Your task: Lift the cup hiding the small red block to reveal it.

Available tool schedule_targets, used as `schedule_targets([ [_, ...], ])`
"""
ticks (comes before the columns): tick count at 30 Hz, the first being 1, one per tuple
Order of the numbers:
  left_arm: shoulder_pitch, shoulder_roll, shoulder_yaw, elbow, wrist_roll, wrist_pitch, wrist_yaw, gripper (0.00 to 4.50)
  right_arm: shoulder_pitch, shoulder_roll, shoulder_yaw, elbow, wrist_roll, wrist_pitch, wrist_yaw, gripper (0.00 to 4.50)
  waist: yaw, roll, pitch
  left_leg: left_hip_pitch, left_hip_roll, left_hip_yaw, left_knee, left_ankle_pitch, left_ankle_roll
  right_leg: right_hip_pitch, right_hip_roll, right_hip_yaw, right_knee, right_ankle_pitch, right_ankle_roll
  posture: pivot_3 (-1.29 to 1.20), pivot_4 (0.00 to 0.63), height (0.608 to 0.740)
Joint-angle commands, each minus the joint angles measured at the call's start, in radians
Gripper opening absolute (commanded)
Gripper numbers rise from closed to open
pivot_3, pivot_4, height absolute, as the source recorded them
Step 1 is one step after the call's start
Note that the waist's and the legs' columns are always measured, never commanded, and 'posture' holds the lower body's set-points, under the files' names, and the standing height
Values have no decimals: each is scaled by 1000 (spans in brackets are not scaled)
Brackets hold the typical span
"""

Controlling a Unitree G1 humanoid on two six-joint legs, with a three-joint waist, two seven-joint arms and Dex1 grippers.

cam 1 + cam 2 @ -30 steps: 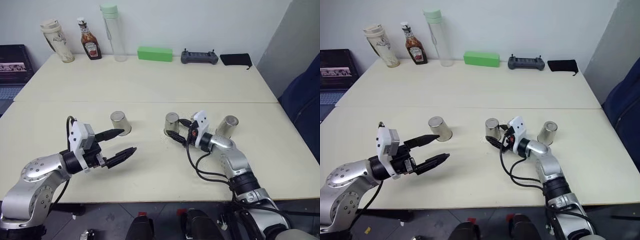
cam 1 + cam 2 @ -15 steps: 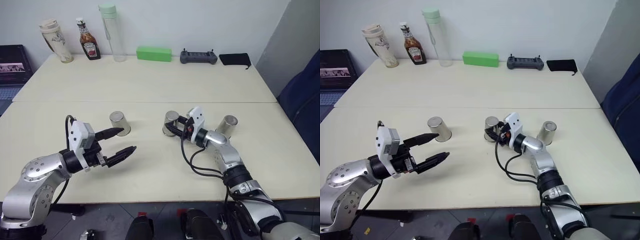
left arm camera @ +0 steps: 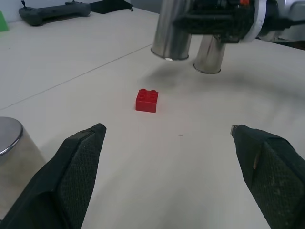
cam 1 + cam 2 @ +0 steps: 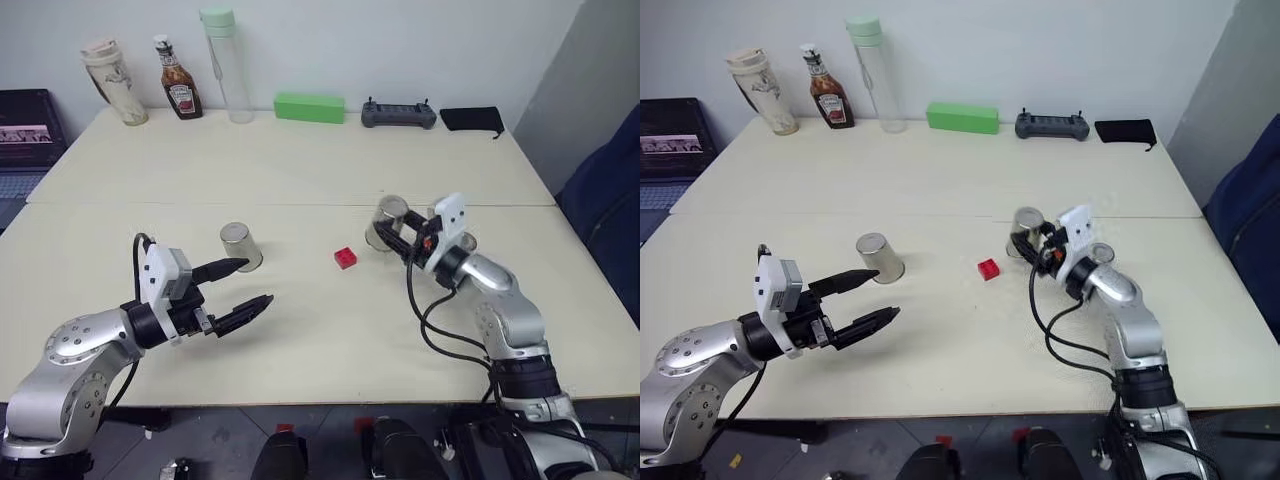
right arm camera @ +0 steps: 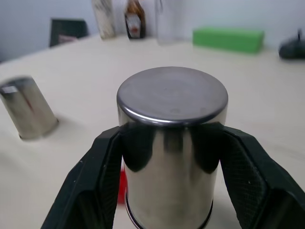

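The small red block (image 4: pixel 346 257) lies uncovered on the table (image 4: pixel 300 340), near the middle. My right gripper (image 4: pixel 399 234) is shut on the cup (image 4: pixel 388 220), a silvery steel tumbler held upside down above the table, right of the block. In the right wrist view the fingers (image 5: pixel 102 181) clamp both sides of the cup (image 5: pixel 172 143). A second steel cup (image 4: pixel 240 245) stands upside down to the left. A third steel cup (image 4: pixel 1102 253) is partly hidden behind my right wrist. My left gripper (image 4: pixel 257 281) hovers open near the left cup, with nothing between its fingers.
Along the table's back edge stand a beige tumbler (image 4: pixel 113 80), a ketchup bottle (image 4: pixel 179 87), a tall clear bottle (image 4: pixel 226 65), a green box (image 4: pixel 310 107), a grey controller (image 4: pixel 399 114) and a black pouch (image 4: pixel 471 118). A laptop (image 4: pixel 28 140) sits at far left.
My right gripper shut on the middle cup and carried it up and to the right, uncovering the red block. The left arm stayed still.
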Motion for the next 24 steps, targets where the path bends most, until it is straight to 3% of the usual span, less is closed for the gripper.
schedule_targets([
  [1, -29, 19, -2, 2, 3, -12, -14, 4500, 1, 26, 10, 59, -26, -38, -31, 2641, -5, 0, 0, 0, 0, 0, 0, 0, 0, 0, 0, 0, 0, 0, 0, 0, 150, 740],
  [3, -36, 21, -2, 5, 3, -10, -16, 4500, 1, 34, 9, 96, -35, -60, -35, 2641, -8, 0, 0, 0, 0, 0, 0, 0, 0, 0, 1, 0, 0, 0, 0, 0, 150, 740],
  [5, -41, 23, -2, 9, 4, -11, -17, 4500, 6, 31, 13, 135, -53, -94, -33, 3346, -9, 0, 0, 1, 0, 0, 0, 0, 0, 0, 1, 0, 0, 0, 0, 0, 150, 740],
  [7, -35, 23, 3, 3, 2, -11, -15, 4500, 29, 19, 19, 141, -68, -115, -23, 3640, -8, 0, 0, 1, 0, 0, 0, 0, 0, 1, 1, 0, 0, 0, 0, 0, 150, 740],
  [10, -22, 22, 10, -6, 0, -11, -14, 4500, 65, -1, 19, 103, -71, -103, -15, 4427, -3, 0, 0, 0, 0, 0, 0, 0, 0, 0, 0, 0, 0, 0, 0, 0, 150, 740],
  [16, -5, 10, 8, -14, 2, -19, -3, 4500, 206, -79, -21, -102, -24, 3, 6, 4427, 3, 0, 0, -1, -1, 0, 0, 0, 0, 0, 0, 0, -1, 0, 0, 0, 150, 740],
  [24, 11, 5, -3, -20, 7, -14, 15, 4500, 484, -276, -93, -617, 192, 185, 145, 4427, 3, 0, 0, 0, 0, -1, 0, 0, 0, 1, 0, 0, -1, -3, 6, 0, 150, 740],
])
